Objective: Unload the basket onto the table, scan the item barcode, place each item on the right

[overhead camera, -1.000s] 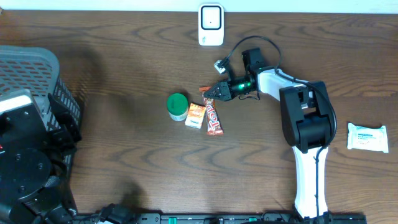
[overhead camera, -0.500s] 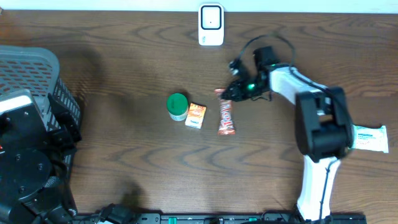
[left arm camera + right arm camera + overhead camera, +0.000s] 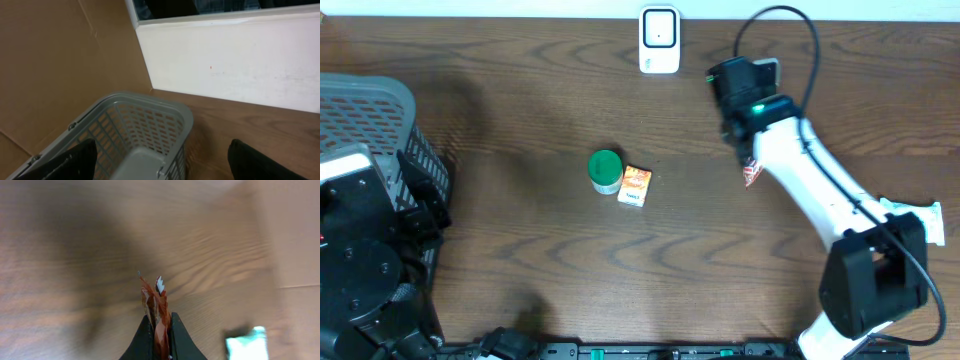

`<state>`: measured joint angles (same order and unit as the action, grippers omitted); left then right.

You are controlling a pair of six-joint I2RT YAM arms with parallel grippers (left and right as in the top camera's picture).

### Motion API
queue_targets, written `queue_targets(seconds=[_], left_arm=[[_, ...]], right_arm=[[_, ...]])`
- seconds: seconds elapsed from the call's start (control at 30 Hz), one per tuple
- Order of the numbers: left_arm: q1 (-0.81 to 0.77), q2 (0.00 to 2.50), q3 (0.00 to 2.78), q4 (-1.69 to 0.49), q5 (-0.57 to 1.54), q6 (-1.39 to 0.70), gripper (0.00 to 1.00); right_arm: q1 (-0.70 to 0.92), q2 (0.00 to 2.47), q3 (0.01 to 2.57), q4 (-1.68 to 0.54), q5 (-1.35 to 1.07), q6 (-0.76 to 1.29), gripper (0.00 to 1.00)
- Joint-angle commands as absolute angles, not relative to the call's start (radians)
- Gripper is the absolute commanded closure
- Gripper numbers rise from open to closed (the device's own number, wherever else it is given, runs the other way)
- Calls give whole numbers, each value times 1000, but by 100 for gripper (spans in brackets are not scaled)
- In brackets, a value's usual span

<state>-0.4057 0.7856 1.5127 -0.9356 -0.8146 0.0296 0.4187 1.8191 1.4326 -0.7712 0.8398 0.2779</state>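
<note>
1. Overhead view: the right end effector (image 3: 159, 330) is clamped on the candy bar (image 3: 751, 173), above the worktop (image 3: 520, 90), below and right of the scanner (image 3: 659, 40).
2. A green-lidded jar (image 3: 606, 170) and an orange box (image 3: 635, 186) sit side by side, below-left of the scanner.
3. The left end effector (image 3: 162, 150) stands wide apart over the grey basket (image 3: 150, 115), far left of the scanner.

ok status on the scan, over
Right pincer shut on candy bar. Left pincer open, by the basket. Scanner at far edge, nothing seen between it and bar.
</note>
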Motion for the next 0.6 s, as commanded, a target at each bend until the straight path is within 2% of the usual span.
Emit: queue_targets(seconds=[0.0,0.33,0.57], left_arm=[[-402,788,1509,-935,-824,28,16],[-402,788,1509,-935,-823,28,16],[-402,788,1509,-935,-823,28,16]], right_arm=[[526,1845,1403,-730,1317,390,98],[706,2063,1398,-583,1383,375,99],[804,2242,1398,-421,1383,188,99]])
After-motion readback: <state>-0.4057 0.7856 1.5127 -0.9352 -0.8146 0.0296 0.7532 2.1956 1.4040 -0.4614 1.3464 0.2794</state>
